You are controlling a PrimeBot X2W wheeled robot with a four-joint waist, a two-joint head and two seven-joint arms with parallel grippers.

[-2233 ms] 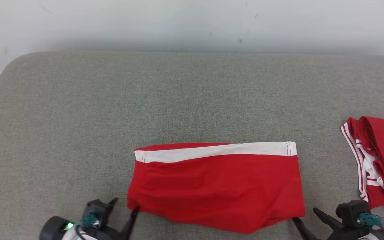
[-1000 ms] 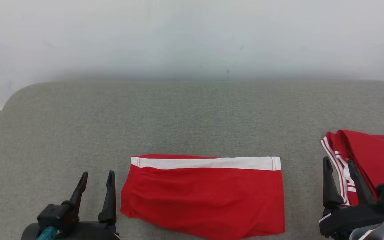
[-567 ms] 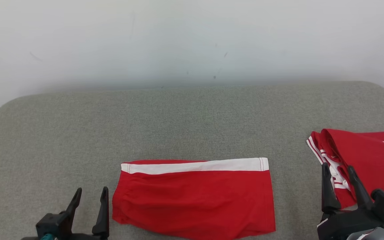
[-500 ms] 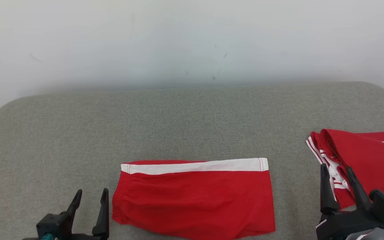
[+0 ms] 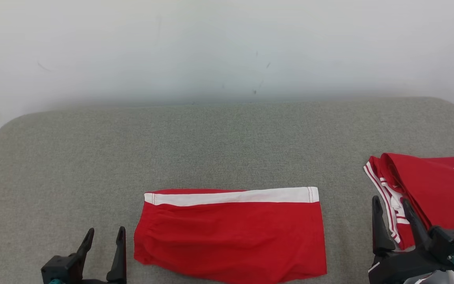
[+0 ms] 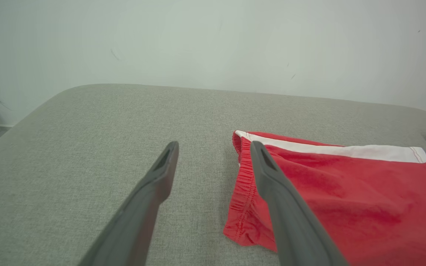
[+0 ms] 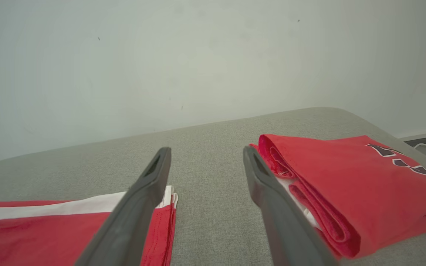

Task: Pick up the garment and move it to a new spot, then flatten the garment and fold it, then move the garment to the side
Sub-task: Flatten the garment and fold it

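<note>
Since two seconds back, left gripper (image 5: 105, 230) and right gripper (image 5: 390, 199) have come off the near corners of the folded red shorts with a white band along the far edge (image 5: 231, 236). Fingers now point away from the robot. Much of the picture shift is head camera motion; the shorts themselves look unmoved.

Left gripper: jaws fully spread, empty, hovering just beside the shorts' gathered left edge. No contact as far as left wrist view shows.

Right gripper: same spread, empty, sitting between the shorts' right edge and a folded red jersey with white-striped trim and dark lettering (image 5: 436, 185). Its outer finger overlaps the jersey trim in head view; can't tell if it touches.

Shorts lie flat as a neat rectangle near the front of the grey fabric-covered padded surface (image 5: 211, 138), apart from the jersey. Plain white wall (image 5: 227, 39) behind.

Status, my read: relocate, flatten and fold look done. Left to do: move the shorts to the side, probably toward the jersey. That needs a fresh grasp first.
</note>
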